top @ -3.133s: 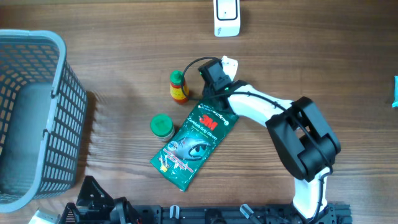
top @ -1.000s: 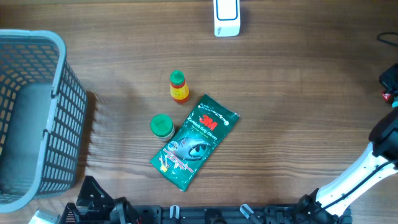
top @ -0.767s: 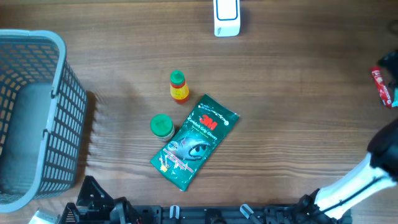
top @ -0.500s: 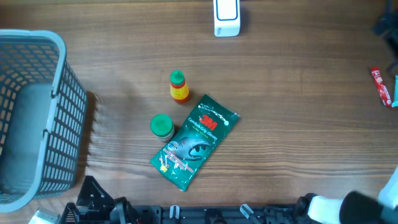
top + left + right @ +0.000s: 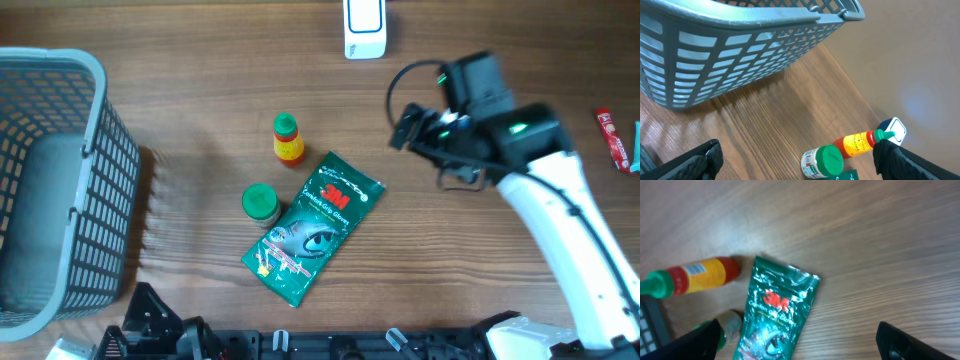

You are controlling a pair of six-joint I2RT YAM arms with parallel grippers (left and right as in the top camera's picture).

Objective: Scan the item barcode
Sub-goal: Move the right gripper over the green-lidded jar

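Observation:
Three items lie mid-table: a green 3M glove packet (image 5: 315, 225) (image 5: 775, 311), a red-and-yellow sauce bottle (image 5: 287, 138) (image 5: 857, 142) (image 5: 695, 276) standing upright, and a green-lidded jar (image 5: 261, 203) (image 5: 822, 161) (image 5: 730, 323). The white scanner (image 5: 364, 28) stands at the far edge. My right gripper (image 5: 408, 125) (image 5: 797, 337) hovers open and empty, right of the bottle and above the packet's top end. The left gripper (image 5: 797, 156) is open and empty, raised near the front edge, looking toward the jar and bottle. No barcode is readable on the packet.
A grey plastic basket (image 5: 50, 190) (image 5: 740, 50) takes up the left side of the table. A small red item (image 5: 612, 138) lies at the right edge. The right arm's white link (image 5: 560, 215) crosses the right half of the table.
The right gripper opened and left the red item at the right edge. The arm then swung back left over the table toward the packet. The left arm has stayed still.

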